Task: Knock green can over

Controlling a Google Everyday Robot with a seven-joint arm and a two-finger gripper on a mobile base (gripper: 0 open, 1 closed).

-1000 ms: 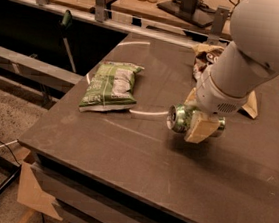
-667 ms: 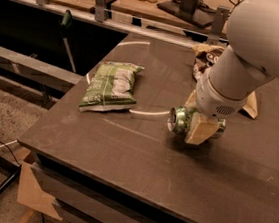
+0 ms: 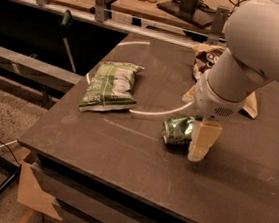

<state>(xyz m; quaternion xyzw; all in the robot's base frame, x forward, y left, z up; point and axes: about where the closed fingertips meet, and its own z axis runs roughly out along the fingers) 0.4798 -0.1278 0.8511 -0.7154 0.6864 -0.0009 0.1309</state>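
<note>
The green can (image 3: 178,130) lies on its side on the dark table (image 3: 100,144), its silver end pointing left, right of the table's middle. My gripper (image 3: 200,140) hangs from the white arm (image 3: 246,60) and reaches down right beside the can, touching or nearly touching its right end. The can's right end is hidden behind the gripper.
A flat green-and-white chip bag (image 3: 110,86) lies left of the can. A brown snack bag (image 3: 205,60) and tan packaging (image 3: 251,104) lie behind the arm. A railing (image 3: 99,1) runs along the far side. The table's front edge (image 3: 120,192) is close below.
The lying can has shifted slightly toward the table's front edge. The chip bag has not moved.
</note>
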